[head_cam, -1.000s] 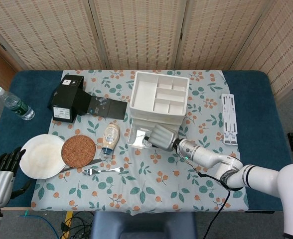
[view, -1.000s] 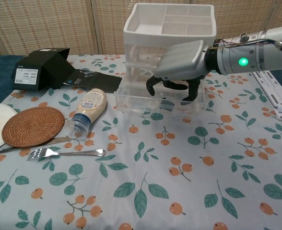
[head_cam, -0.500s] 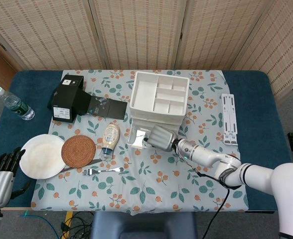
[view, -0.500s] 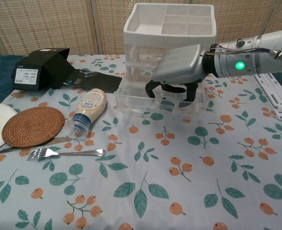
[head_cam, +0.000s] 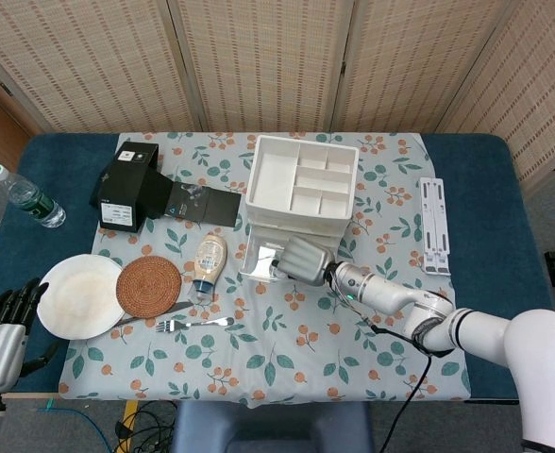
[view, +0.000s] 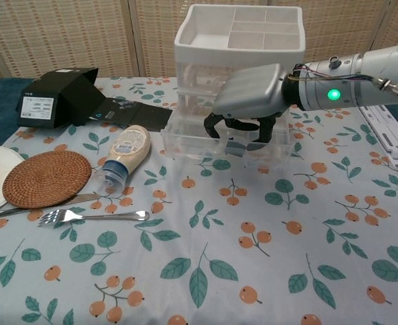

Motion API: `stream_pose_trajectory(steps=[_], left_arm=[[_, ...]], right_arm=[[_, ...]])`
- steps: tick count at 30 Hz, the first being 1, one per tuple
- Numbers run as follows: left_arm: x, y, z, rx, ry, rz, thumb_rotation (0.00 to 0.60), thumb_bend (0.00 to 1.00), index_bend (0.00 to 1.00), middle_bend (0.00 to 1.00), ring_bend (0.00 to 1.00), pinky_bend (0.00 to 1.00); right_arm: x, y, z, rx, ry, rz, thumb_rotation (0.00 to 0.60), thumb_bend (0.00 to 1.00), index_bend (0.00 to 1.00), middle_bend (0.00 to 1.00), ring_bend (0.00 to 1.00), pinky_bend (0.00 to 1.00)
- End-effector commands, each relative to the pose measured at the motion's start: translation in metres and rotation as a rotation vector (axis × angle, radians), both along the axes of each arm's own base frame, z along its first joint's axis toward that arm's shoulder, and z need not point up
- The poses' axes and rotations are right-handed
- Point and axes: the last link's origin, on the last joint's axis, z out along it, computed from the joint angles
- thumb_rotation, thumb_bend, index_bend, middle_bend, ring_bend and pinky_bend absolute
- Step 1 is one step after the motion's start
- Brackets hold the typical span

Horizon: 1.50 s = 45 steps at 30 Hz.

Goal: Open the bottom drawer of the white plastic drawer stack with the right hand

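Right hand [view: 248, 101] further left, fingers inside bottom drawer [view: 185, 143].

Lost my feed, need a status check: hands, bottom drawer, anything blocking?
Right robot hand hooked into bottom drawer, which is partly out. Left robot hand idle, off-table. Squeeze bottle beside the drawer, not blocking.

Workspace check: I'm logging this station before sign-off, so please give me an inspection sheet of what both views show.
Surface: floral cloth over blue table.
Job's things: white drawer stack; bottom drawer pulled partly out.
Clutter: black box, sauce bottle, woven coaster, plate, fork, water bottle, white rack.
Hands: right robot hand reaching into bottom drawer; left robot hand idle at table edge.
Cables: black cable under right arm.
Surroundings: woven screens.
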Motion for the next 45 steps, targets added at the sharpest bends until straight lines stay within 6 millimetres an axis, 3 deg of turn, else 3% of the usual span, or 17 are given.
stream_pose_trajectory(steps=[1,10,25,45], left_arm=[[0.0,0.0,0.0,0.0,0.0,0.0,0.6,0.25,0.07,0.07,0.11,0.09],[0.0,0.0,-0.001,-0.003,0.001,0.002,0.6,0.26,0.07,0.07,0.11,0.09],[-0.001,0.0,0.0,-0.003,0.002,0.007,0.6,0.25,0.07,0.07,0.11,0.09],[0.001,0.0,0.0,-0.005,0.005,0.004,0.6,0.25,0.07,0.07,0.11,0.09]], right_arm=[[0.0,0.0,-0.001,-0.001,-0.003,0.001,0.6,0.27,0.35,0.77,0.95,1.0],[0.003,-0.001,-0.004,-0.006,-0.027,0.011,0.6,0.22,0.35,0.77,0.96,1.0],[0.008,-0.002,-0.014,-0.003,-0.055,0.024,0.6,0.22,0.36,0.77,0.96,1.0],[0.004,-0.002,-0.015,0.001,-0.071,0.025,0.6,0.28,0.53,0.8,0.97,1.0]])
